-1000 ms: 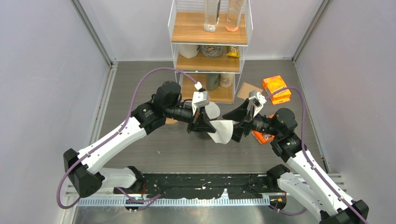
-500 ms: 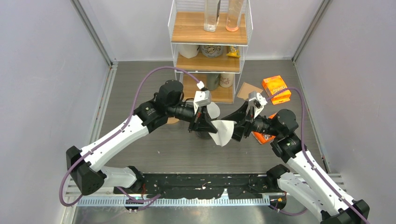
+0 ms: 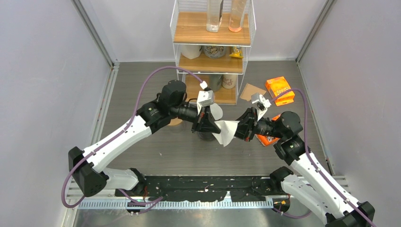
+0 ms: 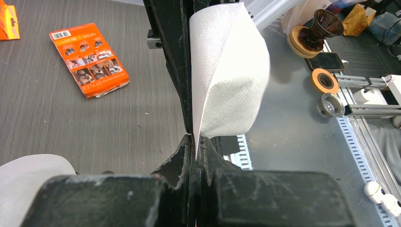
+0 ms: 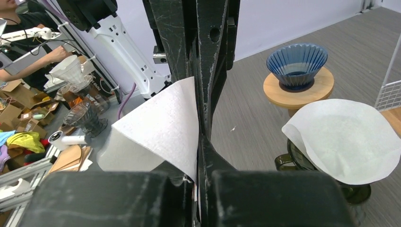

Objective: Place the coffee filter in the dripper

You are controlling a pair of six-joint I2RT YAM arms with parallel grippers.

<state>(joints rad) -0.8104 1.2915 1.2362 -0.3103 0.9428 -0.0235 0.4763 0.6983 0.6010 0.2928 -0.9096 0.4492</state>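
- The coffee filter [image 3: 226, 132] is a white paper cone, folded nearly flat, with a fine crinkled grain and 1 sharp crease running down its side.
- It hangs in the air over the middle of the table [image 3: 142, 94], between the 2 arms and clear of the surface.
- The left gripper [image 3: 212, 126] is closed on 1 edge of the filter; in its wrist view the black jaws meet with the paper pinched between them.
- The right gripper [image 3: 239, 128] is clamped on the opposite edge; its wrist view shows the paper caught between jaws pressed together.
- 2 filters in all: the 2nd filter [image 5: 340, 137], also white paper, sits opened into a wide cone inside a dripper.
- 2 drippers: a dark glass dripper [image 5: 294, 153] holding that 2nd filter, and a blue ribbed dripper [image 5: 297, 61] standing empty on a round wooden base [image 5: 298, 92] to the left of it.
- The held filter is beside the glass dripper and touches neither dripper.
- 2 orange packs: a box [image 3: 279, 90] at the far right of the table, and a flat printed pack [image 4: 89, 59] lying partly under the right arm.
- 1 flat brown cardboard piece [image 3: 251, 91] lies near the box.
- 1 shelf rack [image 3: 213, 28] stands at the back, with a white wire frame and wooden boards.
- The table is grey with a wood-grain texture.
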